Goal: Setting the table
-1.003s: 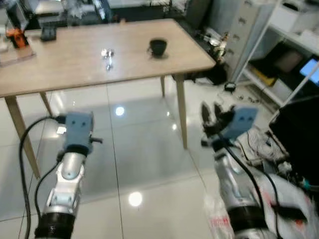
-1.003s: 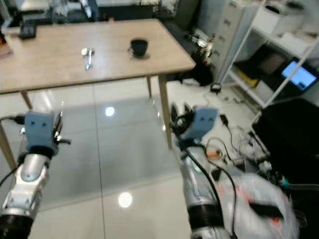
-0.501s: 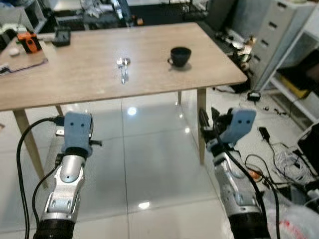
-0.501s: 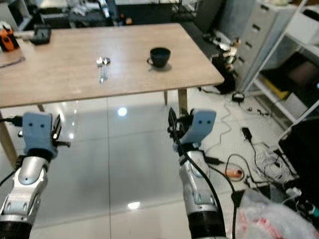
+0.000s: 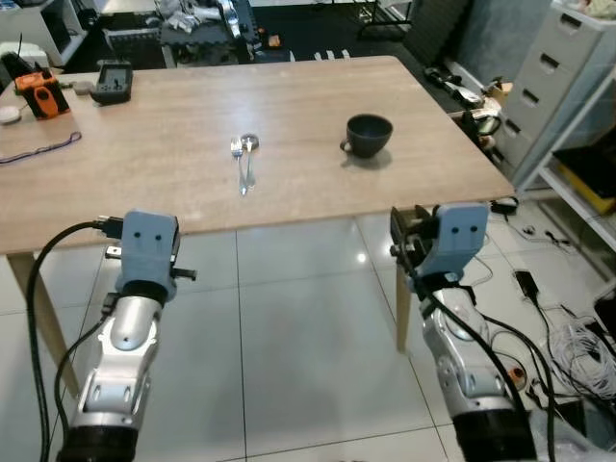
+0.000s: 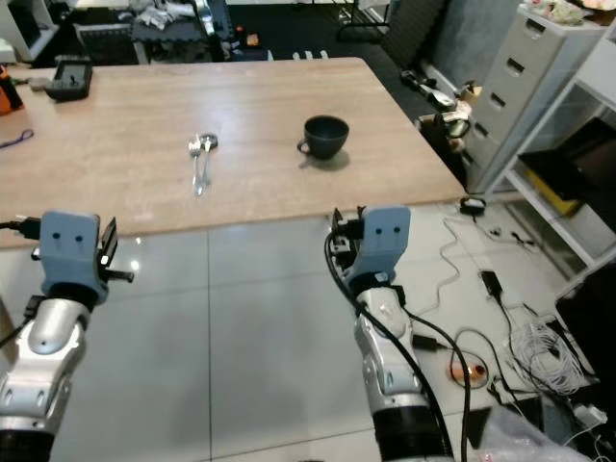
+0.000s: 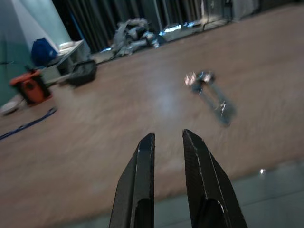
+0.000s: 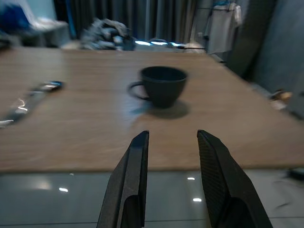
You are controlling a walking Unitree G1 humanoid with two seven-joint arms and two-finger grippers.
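Two grippers were held raised at the near edge of the table (image 5: 144, 192), and nothing was gripped by either. The left gripper (image 7: 167, 142) was seen with its fingers slightly parted and empty, pointed toward the cutlery (image 5: 245, 162). The right gripper (image 8: 169, 142) was held wider open, aimed at the cup (image 5: 369, 134) standing to the right of the cutlery.

Compared with a second earlier, the table was seen much closer and squarer in view, so the robot was judged to have walked up. Reaching distance seemed nearly gained; no setting had yet been begun.
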